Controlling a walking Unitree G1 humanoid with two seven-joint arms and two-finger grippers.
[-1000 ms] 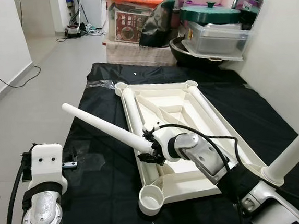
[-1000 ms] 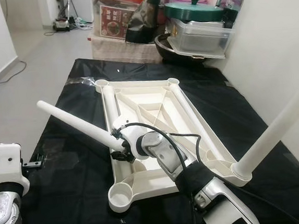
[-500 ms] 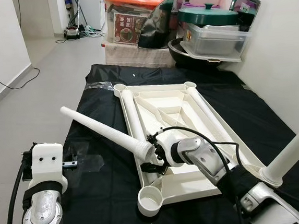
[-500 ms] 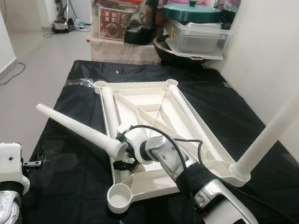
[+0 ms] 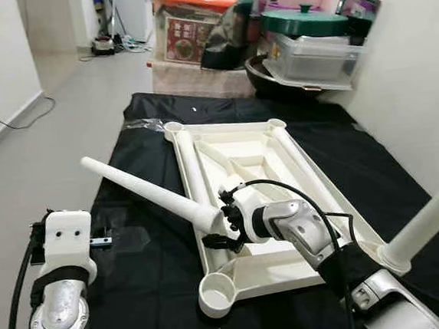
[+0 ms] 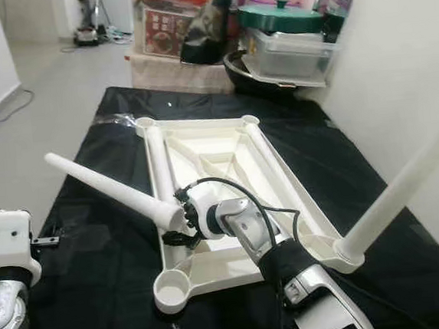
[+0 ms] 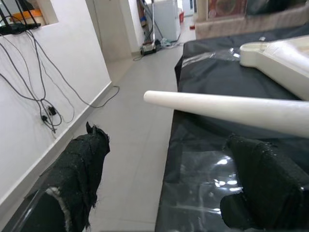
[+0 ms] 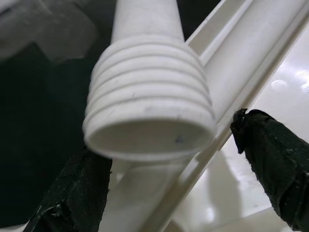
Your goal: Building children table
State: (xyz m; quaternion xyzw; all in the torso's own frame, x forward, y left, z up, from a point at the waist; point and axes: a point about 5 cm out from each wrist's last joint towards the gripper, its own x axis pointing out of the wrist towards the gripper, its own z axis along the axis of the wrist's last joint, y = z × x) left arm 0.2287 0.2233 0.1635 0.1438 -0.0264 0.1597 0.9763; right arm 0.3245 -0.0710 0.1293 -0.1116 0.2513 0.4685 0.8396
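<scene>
1. A black sheet (image 5: 135, 256) covers a table.
2. A white tabletop (image 5: 289, 258) lies upside down on the sheet, with a round socket (image 5: 218, 298) at its near corner.
3. One leg (image 5: 431, 211) stands in the near right corner.
4. The right gripper (image 5: 219, 230) is open around the screw end of another leg (image 5: 141, 188), tilted up and away to the left, just above the socket.
5. The left gripper (image 7: 166, 186) hangs open near the sheet's left edge, holding nothing.
</scene>
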